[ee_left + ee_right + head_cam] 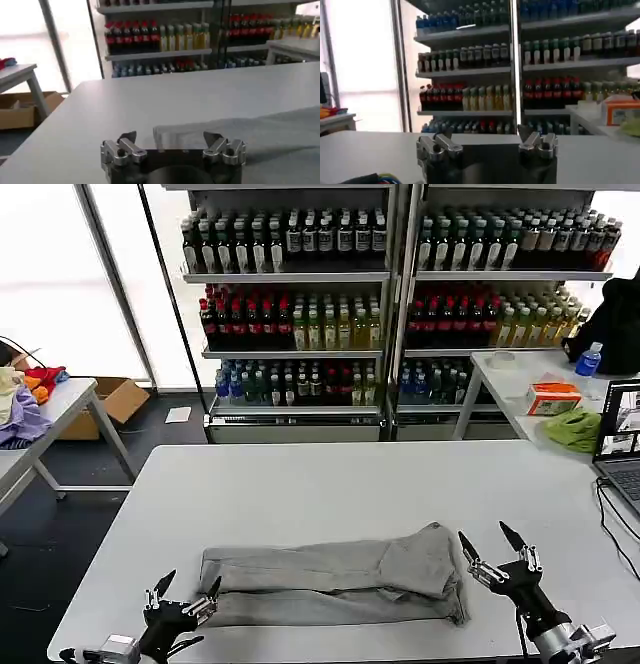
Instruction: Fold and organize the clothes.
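Now the light grey T-shirt (335,577) lies folded into a long band across the near half of the white table (330,484), its long axis running nine to three o'clock, with bare tabletop open beyond it toward twelve. Left gripper (187,594) hovers with fingers spread and empty just off the band's nine o'clock end, while the right gripper (492,548) waits released just past the three o'clock end. Each arm looks equally near its own end, so a lengthwise fold seems open to either.

The T-shirt (335,576) lies folded — its chest print and collar label are hidden; sleeves tucked under.
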`<state>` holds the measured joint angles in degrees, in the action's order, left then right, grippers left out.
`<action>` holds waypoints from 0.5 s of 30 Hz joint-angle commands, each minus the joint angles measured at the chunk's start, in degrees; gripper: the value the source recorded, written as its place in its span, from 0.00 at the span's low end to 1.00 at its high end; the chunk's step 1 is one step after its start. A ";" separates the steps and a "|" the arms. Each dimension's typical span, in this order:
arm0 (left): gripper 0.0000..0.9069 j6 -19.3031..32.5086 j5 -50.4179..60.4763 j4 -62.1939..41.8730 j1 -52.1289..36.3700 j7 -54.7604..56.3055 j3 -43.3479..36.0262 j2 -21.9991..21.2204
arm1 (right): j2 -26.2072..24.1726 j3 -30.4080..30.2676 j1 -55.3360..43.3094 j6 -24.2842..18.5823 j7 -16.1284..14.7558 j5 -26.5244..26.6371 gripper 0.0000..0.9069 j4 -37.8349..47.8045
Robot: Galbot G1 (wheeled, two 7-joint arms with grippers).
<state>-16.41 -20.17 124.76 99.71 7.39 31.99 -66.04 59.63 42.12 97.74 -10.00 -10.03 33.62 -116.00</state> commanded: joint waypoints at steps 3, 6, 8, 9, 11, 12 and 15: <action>1.00 2.69 3.89 -6.65 -6.02 3.31 -5.10 -5.57 | 1.56 0.20 1.87 -7.48 -0.56 -2.28 1.00 1.44; 1.00 2.21 2.87 -8.31 -6.91 3.13 -5.21 -5.74 | 1.76 0.13 2.04 -7.54 -0.65 -2.32 1.00 1.32; 1.00 1.07 0.89 -8.74 -7.31 2.92 -5.37 -5.86 | 1.91 0.11 1.99 -7.68 -0.57 -2.33 1.00 1.23; 1.00 0.95 0.83 -9.21 -7.44 2.69 -5.38 -5.90 | 1.95 0.11 1.91 -7.65 -0.46 -2.14 1.00 1.04; 0.80 1.13 1.35 -10.30 -7.75 1.51 -5.25 -5.83 | 1.93 0.24 1.88 -7.59 -0.30 -2.05 1.00 0.68; 0.61 1.09 1.29 -10.58 -7.72 1.24 -5.27 -5.68 | 1.89 0.32 1.88 -7.52 -0.29 -1.99 1.00 0.61; 0.16 0.95 0.98 -10.69 -7.40 0.07 -5.35 -5.33 | 1.80 0.69 1.95 -7.39 -0.13 -1.54 1.00 0.45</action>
<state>-15.33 -18.55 117.85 93.98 8.95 27.85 -70.38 61.02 42.71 99.30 -15.61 -10.11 32.41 -115.66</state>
